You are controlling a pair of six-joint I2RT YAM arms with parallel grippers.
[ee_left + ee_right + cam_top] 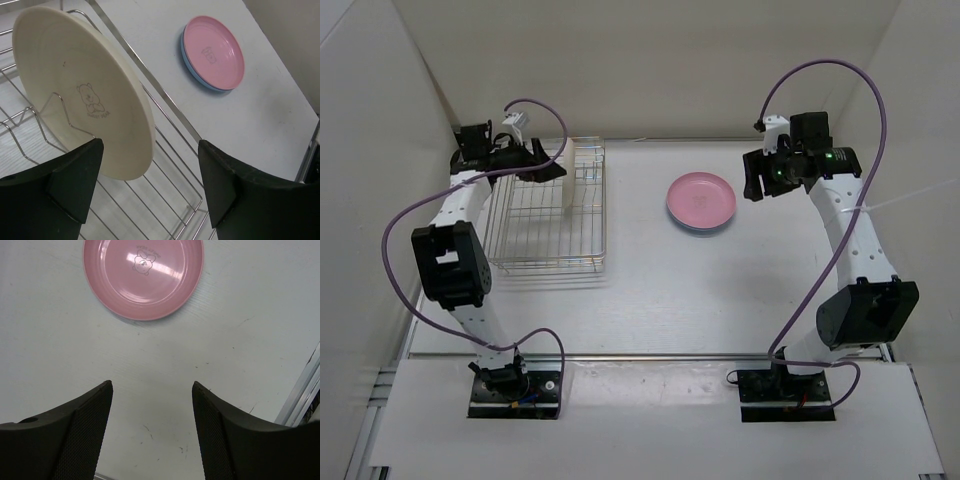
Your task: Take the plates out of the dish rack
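Observation:
The cream-white plate (80,90) stands on edge between the dividers of the silver wire dish rack (548,215); from above it shows as a thin upright slab (566,180). My left gripper (150,150) is open above the rack, its fingers either side of the plate's upper edge, not touching it. The pink plate (701,200) lies flat on the table on top of the light blue plate (192,67), of which only a rim shows. My right gripper (152,390) is open and empty, hovering just right of the stack (143,275).
The rack (165,185) sits at the table's far left by the white side wall (370,150). A metal rail (650,357) runs along the near table edge in front of both arm bases.

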